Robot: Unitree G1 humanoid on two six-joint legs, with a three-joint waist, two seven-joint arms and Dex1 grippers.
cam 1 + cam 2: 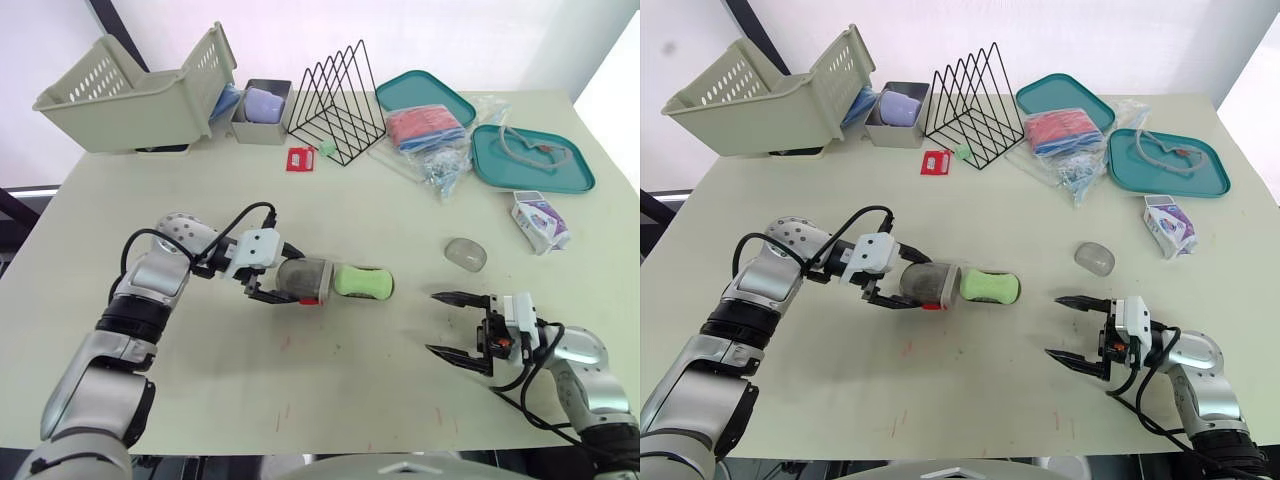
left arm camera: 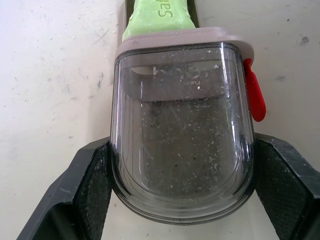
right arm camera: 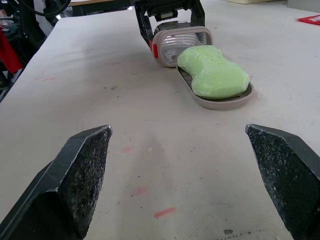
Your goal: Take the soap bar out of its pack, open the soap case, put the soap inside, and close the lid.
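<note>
The soap case lies on its side at the middle of the table. My left gripper (image 1: 285,289) is shut on its smoky clear shell (image 1: 306,279), which has a red latch (image 2: 255,93). A flat tray (image 3: 223,102) sticks out of the shell towards the right, and the green soap bar (image 1: 363,282) lies on it. Farther right, the white and purple soap pack (image 1: 539,221) rests on the table. My right gripper (image 1: 456,325) hovers open near the front right, a hand's width from the soap, with nothing between its fingers.
A small clear dome-shaped piece (image 1: 465,254) lies between the soap and the pack. At the back stand a beige basket (image 1: 120,95), a grey tin (image 1: 260,110), a black wire rack (image 1: 338,100), two teal trays (image 1: 530,160) and bagged items (image 1: 430,135).
</note>
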